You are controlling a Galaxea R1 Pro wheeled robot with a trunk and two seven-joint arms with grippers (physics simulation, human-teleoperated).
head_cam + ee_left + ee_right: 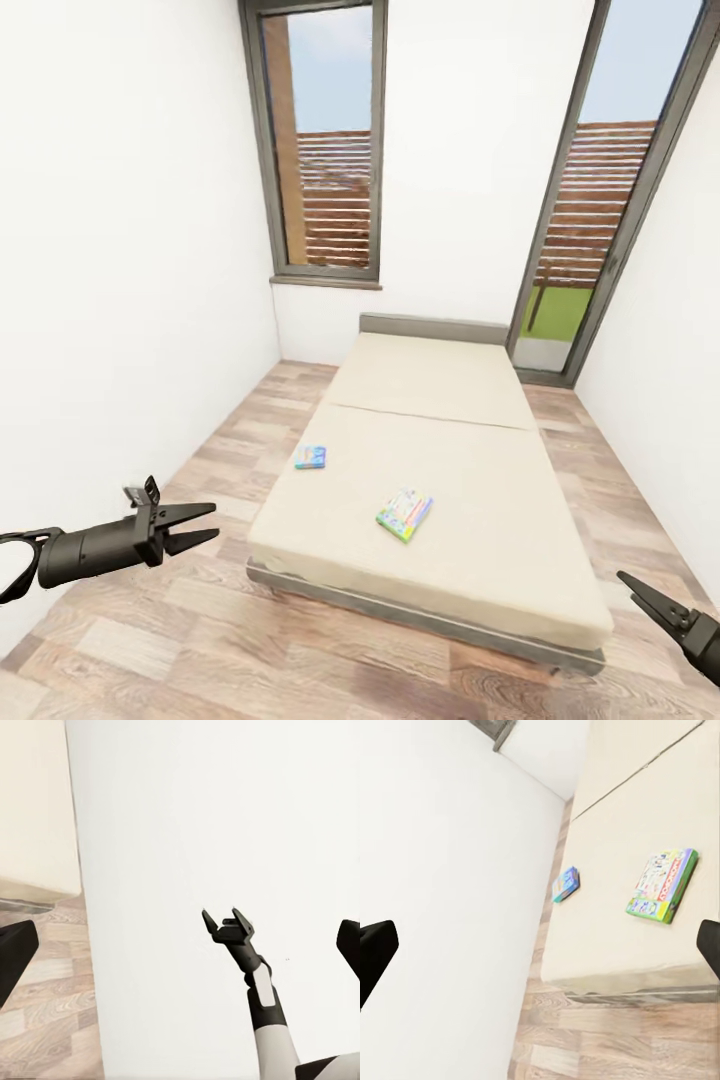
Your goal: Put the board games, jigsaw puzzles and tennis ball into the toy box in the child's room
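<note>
Two board games, a blue one point(311, 457) and a Monopoly box point(404, 514), are lying on the bed point(480, 560). The left gripper point(200, 526) and right gripper point(226, 920) are both hovering with jaws wide, holding nothing.

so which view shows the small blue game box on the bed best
The right wrist view: the small blue game box lies flat at the bed's left edge, seen whole from above. The head view shows it smaller. The left wrist view catches a corner of the mattress.
</note>
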